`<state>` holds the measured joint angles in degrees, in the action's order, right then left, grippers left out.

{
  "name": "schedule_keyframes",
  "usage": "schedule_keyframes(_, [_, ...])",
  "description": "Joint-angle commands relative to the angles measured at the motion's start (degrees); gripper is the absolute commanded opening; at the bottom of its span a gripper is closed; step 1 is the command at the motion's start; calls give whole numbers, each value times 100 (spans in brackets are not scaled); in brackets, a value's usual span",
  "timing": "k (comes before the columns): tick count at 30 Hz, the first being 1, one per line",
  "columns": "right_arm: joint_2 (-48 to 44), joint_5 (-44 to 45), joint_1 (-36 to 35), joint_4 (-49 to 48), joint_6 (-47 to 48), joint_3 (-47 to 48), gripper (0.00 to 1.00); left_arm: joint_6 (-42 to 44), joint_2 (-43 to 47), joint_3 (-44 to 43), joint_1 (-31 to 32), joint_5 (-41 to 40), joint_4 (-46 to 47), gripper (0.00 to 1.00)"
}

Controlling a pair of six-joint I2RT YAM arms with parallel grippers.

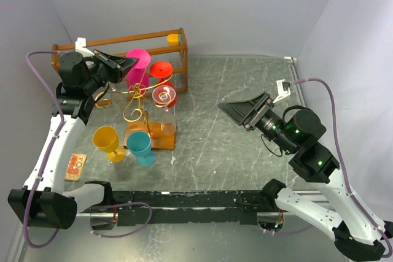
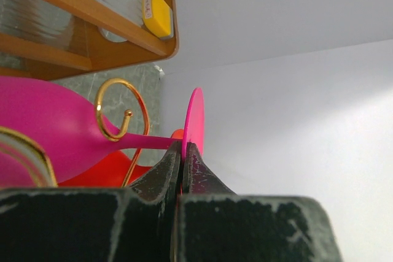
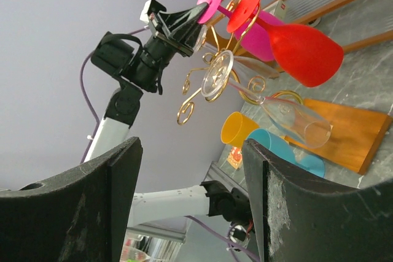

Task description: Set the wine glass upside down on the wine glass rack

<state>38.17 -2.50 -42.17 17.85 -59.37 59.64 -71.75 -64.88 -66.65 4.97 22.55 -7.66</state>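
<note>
Your left end effector [image 2: 183,153] is clamped on the flat foot of the pink wine glass [image 2: 49,127], pinching the edge of the disc. In the left wrist view the stem runs left from that foot, passing just under a gold curl of the wine glass rack [image 2: 123,115], with the bowl at the left edge. You cannot tell from here whether the stem rests on the wire.

In the top view the glass sits in the upper left, above the rack's rear arms and just in front of the wooden crate [image 1: 159,38]. A red glass [image 1: 161,70] and a clear glass [image 1: 164,95] hang beside it on the rack. A yellow glass [image 1: 107,141] and a teal glass [image 1: 140,145] stand on the counter [image 1: 233,145] by the rack's base.

Your right end effector [image 1: 245,110] is spread open at centre right, well apart from the rack.
</note>
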Motion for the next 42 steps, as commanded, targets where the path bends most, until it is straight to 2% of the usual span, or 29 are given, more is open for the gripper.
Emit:
schedule_keyframes(1, [25, 85, -1, 62, 99, 130, 66, 230, -146, -495, 21, 137, -57, 7])
schedule_keyframes(28, [212, 148, -4, 49, 46, 214, 65, 794, -605, -946, 13, -346, -274, 7])
schedule_keyframes(42, [250, 145, 2, 28, 49, 210, 65, 926, -818, -1095, 4, -28, -227, 7])
